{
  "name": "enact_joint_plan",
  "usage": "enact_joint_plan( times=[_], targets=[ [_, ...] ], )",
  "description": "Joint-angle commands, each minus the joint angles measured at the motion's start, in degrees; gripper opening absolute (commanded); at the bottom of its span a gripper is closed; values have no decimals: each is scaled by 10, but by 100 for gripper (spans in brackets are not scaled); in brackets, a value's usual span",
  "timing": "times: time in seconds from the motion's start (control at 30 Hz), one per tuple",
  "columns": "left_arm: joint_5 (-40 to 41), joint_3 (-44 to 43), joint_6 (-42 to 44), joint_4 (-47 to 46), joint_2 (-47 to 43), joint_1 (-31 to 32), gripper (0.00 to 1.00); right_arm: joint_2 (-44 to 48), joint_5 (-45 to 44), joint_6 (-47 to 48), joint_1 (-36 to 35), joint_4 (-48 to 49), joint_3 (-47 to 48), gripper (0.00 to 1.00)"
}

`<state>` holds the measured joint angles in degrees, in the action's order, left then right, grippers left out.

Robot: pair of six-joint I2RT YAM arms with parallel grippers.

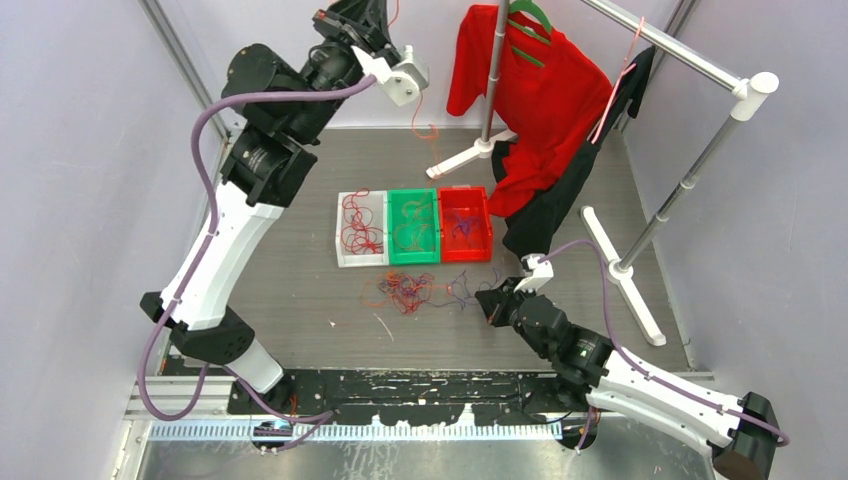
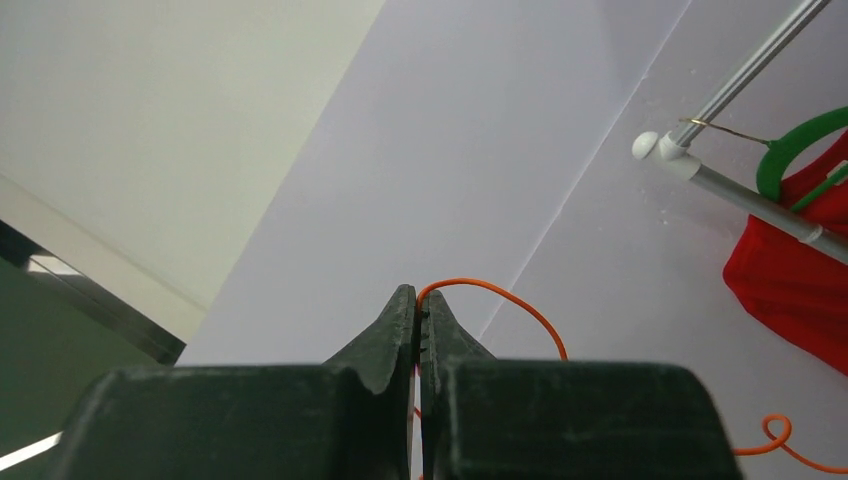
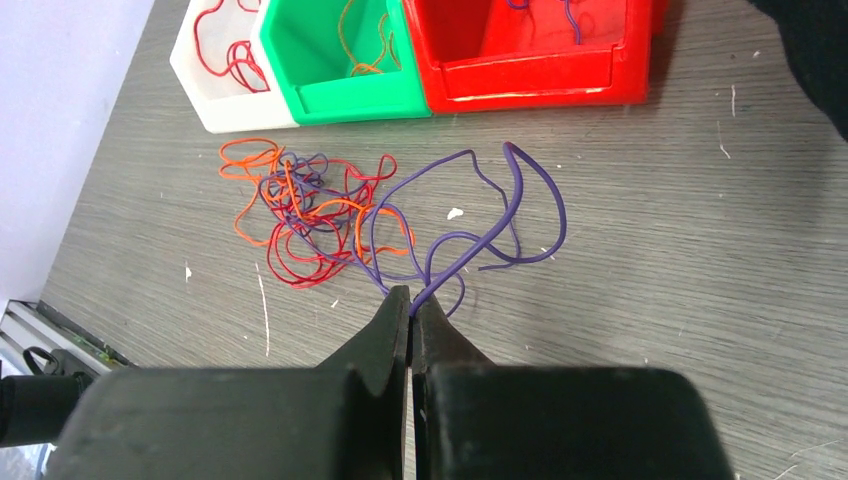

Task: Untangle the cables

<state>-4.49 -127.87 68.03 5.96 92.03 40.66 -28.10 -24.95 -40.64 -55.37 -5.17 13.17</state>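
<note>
A grey wood-grain tabletop (image 1: 300,290) spreads out below both my grippers. Well beyond my right gripper (image 3: 411,297), at the far right of the tabletop, stands a silver clothes rack (image 1: 690,60). A red garment (image 1: 545,95) hangs from it on a green hanger (image 1: 530,15), and a black garment (image 1: 545,215) drapes down beside it.

Ahead of my right gripper, three open bins sit touching in a row. The white bin (image 1: 360,263) is furthest left and holds red cables. The green bin (image 1: 413,259) is in the middle and holds orange ones. The red bin (image 1: 466,257) is straight ahead and holds purple ones.

Between those bins and my right gripper, a little to its left, the loose tangle (image 3: 310,205) of red, orange and purple cables lies flat on the tabletop.

My right gripper hangs low over the tabletop. Its jaws are pressed together, pinching a purple cable (image 3: 520,190) at the tips. The cable climbs ahead and to the right in a tall loop, and its other strands trail left into the tangle.

My left gripper (image 2: 419,300) is raised high, close to the pale back wall, far above the bins. Its jaws are also pressed together, pinching a thin orange cable (image 2: 500,295). The cable arcs out to the right of the tips and drops away below the gripper towards the tabletop.
</note>
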Motion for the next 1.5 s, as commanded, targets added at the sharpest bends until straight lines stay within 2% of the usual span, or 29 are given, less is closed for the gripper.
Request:
enact_joint_plan(
  times=[0.0,0.37,0.8,1.2,1.3,1.47],
  targets=[
    [7,38,0,-31,-5,2,0,17,-12,-4,0,3,0,1],
    [40,69,-21,-31,8,0,0,40,-10,-10,0,-10,-4,1],
    [37,-26,4,-28,48,0,0,53,-6,-12,-1,-28,-1,1],
    [44,212,-24,-2,-32,1,0,87,-22,-11,-1,-64,2,1],
    [55,233,-38,7,-37,1,0,89,-24,-14,-1,-67,1,1],
    [87,206,-9,-4,-27,-1,0,86,-22,-15,-1,-70,2,1]
  ],
)
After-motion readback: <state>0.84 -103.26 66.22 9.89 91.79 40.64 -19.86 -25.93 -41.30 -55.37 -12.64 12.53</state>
